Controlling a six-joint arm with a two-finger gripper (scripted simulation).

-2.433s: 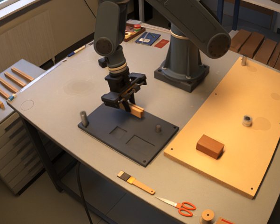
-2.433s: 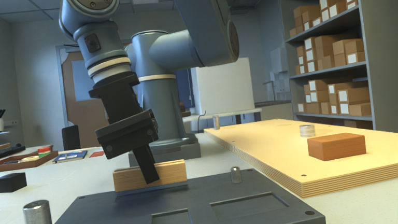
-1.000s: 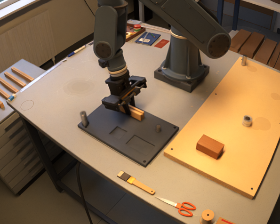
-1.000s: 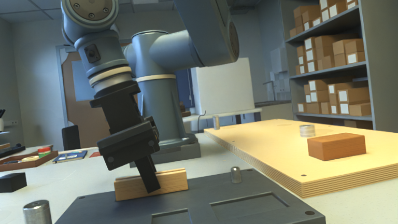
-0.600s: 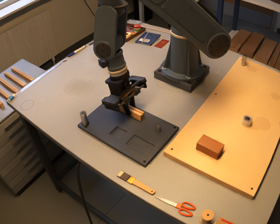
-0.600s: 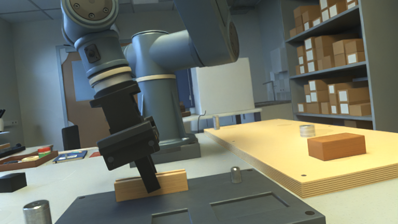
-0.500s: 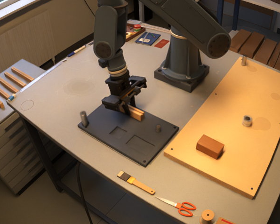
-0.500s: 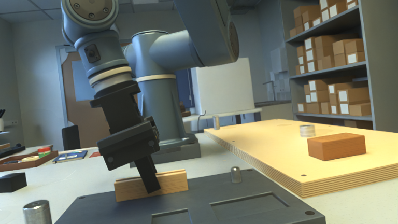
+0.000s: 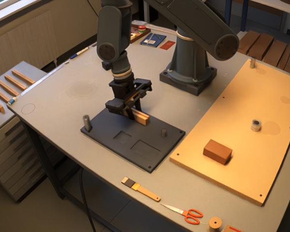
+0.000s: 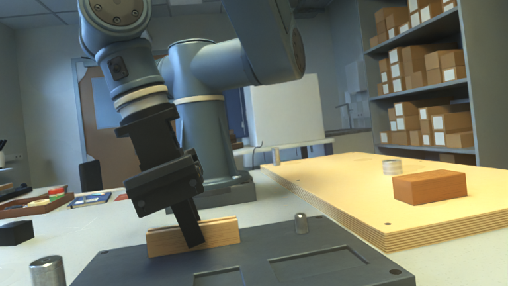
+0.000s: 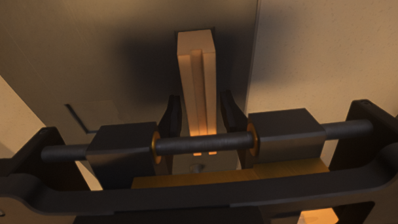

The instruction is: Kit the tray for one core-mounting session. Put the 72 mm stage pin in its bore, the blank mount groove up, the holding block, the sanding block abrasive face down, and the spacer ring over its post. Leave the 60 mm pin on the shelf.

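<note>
On the dark tray point(image 9: 132, 138) the light wood blank mount point(image 9: 140, 117) point(image 10: 193, 236) point(image 11: 198, 80) sits in its slot at the back, groove up. My gripper point(image 9: 131, 110) point(image 10: 191, 230) point(image 11: 199, 111) straddles the mount, open, and holds nothing. A tall steel pin point(image 9: 87, 122) point(image 10: 47, 270) stands in the tray's left corner. A short post point(image 9: 164, 132) point(image 10: 301, 222) stands on the tray's right side. Two square recesses point(image 9: 145, 149) lie empty at the front. On the plywood shelf point(image 9: 244, 124) lie a brown block point(image 9: 217, 151) point(image 10: 429, 186), a spacer ring point(image 9: 256, 124) point(image 10: 392, 166) and a second pin point(image 9: 252, 62) point(image 10: 276, 156).
Behind the tray stands the robot's base point(image 9: 188, 72). A brush-like block on a handle point(image 9: 140, 188), scissors point(image 9: 187, 214) and a spool point(image 9: 215, 223) lie near the table's front edge. A cabinet with wooden strips point(image 9: 7, 87) stands to the left.
</note>
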